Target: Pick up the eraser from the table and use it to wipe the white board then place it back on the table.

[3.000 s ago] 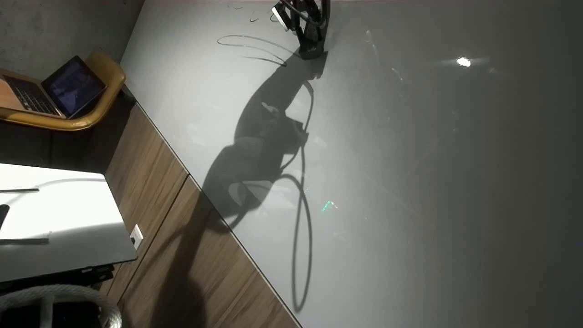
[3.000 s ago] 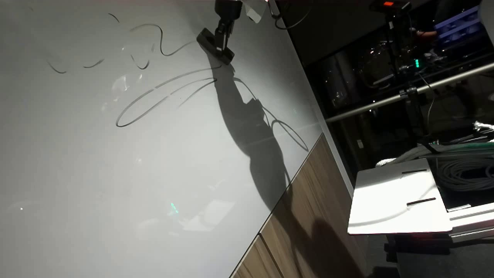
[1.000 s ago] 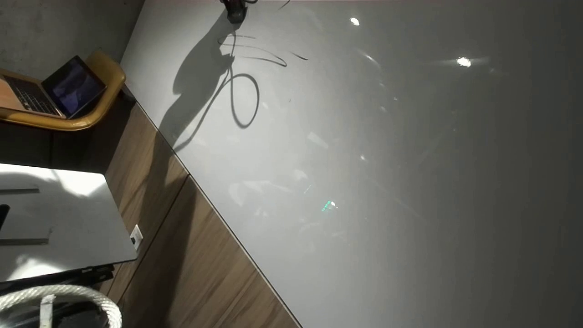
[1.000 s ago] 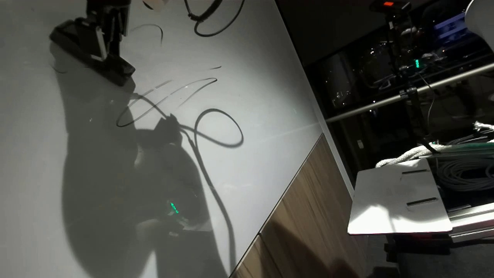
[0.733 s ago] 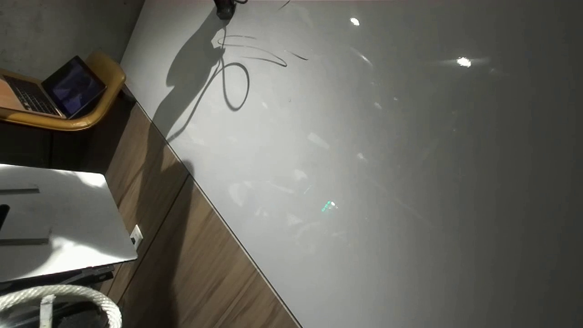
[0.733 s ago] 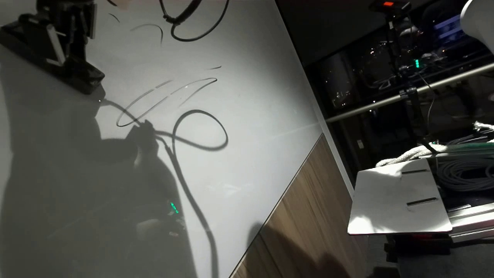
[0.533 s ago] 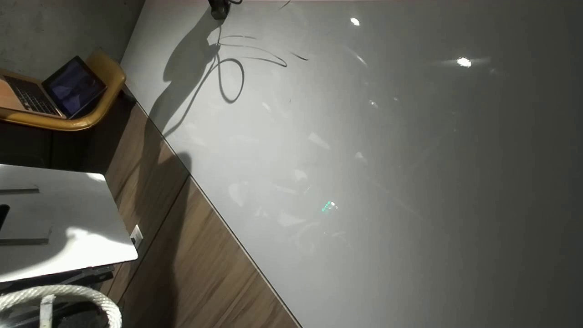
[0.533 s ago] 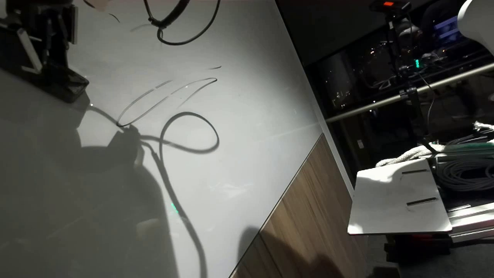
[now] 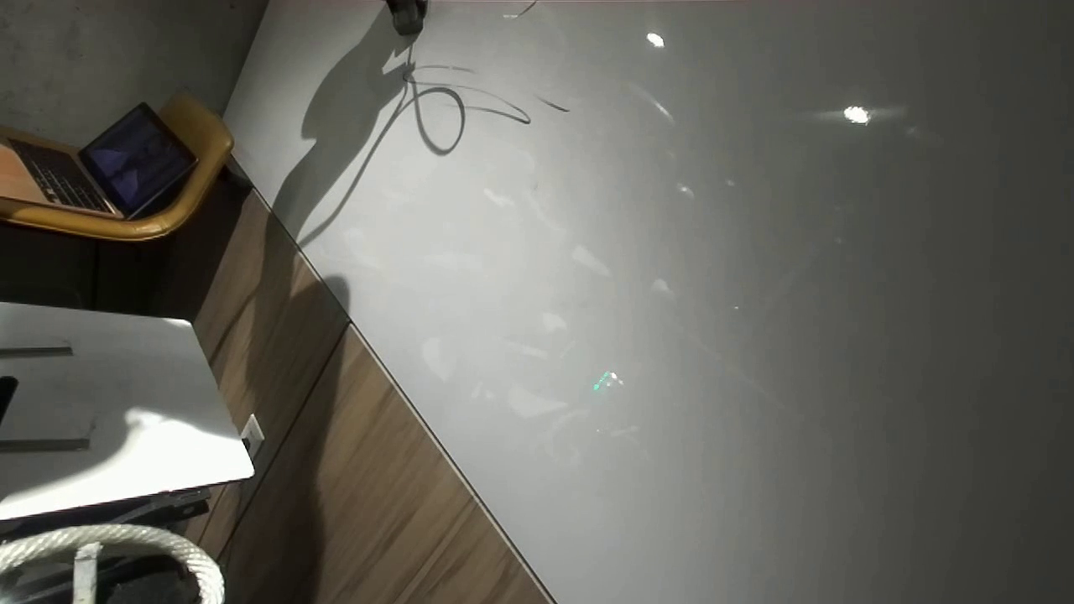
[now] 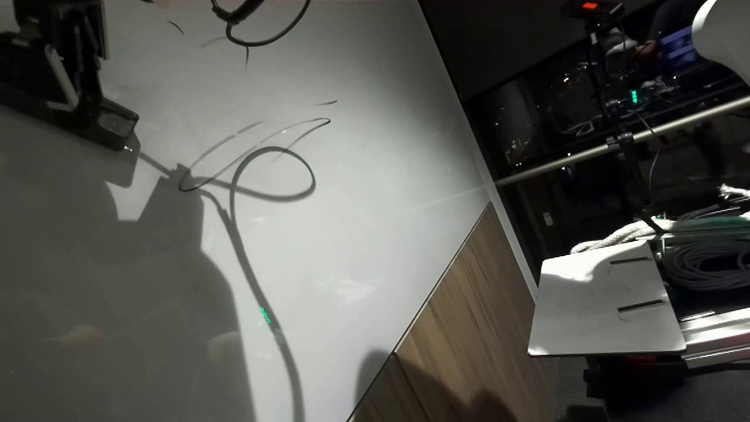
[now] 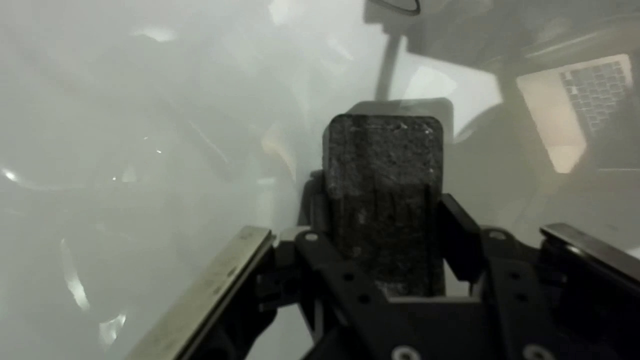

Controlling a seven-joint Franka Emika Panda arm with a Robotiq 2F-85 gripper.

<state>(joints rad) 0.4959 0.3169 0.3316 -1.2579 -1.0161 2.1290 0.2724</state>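
Grey-black and scuffed like worn felt on its back, the flat oblong eraser (image 11: 385, 150) sits in the black two-fingered tool (image 11: 387, 222), which grips it by its long sides, one end jutting free. It is held at the large glossy grey-white board (image 10: 381, 176), well apart from the board's edge along the brown wood-grain panel (image 10: 463, 305); whether its hidden wiping face touches, I cannot tell. I would judge it light, slightly yielding at the surface, stiff enough in the body to take a firm squeeze, and hard to break. The slick board should let it glide, though drag on the jutting end could twist it, so the best hold is likely near the middle of its length, square across the long sides. Thin dark pen loops (image 10: 258, 143) show nearby, so wiping seems unfinished; for laying it on the white rectangular tabletop (image 10: 586, 328), the same side grip should serve, broad face down, in from the edges.
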